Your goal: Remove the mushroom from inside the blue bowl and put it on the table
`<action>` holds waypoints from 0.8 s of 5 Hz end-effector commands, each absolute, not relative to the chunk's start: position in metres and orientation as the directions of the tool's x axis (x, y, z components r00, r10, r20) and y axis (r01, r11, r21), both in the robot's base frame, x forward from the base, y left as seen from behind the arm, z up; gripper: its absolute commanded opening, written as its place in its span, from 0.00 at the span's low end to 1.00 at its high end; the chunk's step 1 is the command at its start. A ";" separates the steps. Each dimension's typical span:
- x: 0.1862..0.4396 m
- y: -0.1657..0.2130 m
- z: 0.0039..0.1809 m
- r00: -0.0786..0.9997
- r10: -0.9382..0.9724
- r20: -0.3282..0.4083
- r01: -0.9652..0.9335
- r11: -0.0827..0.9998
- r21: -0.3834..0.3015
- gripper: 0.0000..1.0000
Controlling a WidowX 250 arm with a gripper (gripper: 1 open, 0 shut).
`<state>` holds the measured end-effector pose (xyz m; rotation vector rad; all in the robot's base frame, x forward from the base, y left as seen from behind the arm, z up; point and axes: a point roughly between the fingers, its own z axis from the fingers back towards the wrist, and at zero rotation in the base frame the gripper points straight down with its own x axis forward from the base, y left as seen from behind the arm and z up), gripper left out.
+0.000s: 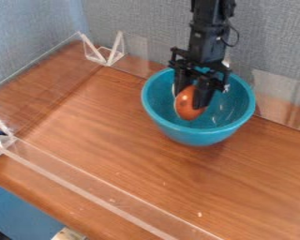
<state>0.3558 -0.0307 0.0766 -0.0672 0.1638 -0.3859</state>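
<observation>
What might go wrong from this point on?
The mushroom sits at the lower end of the gripper, partly hidden by it, so the hold may be weaker than it looks and could slip. It is also still within the rim of the blue bowl; if the arm moves sideways too soon, mushroom or gripper might catch the wall and drag the bowl.

The tabletop (109, 141) offers an unobstructed passage in front of the blue bowl (216, 134) and to its image-left side. The bowl's raised wall blocks low sideways travel from its interior; behind it, the grey panel (146, 21) limits passage, with the white wire frame (104, 52) near the rear-left corner.
</observation>
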 end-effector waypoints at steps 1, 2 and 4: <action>0.368 -0.024 0.124 0.913 -0.407 -0.017 0.405 0.912 -0.057 0.00; 0.356 -0.021 0.122 0.892 -0.452 -0.005 0.451 0.891 -0.051 0.00; 0.342 -0.021 0.123 0.869 -0.494 0.013 0.494 0.868 -0.044 0.00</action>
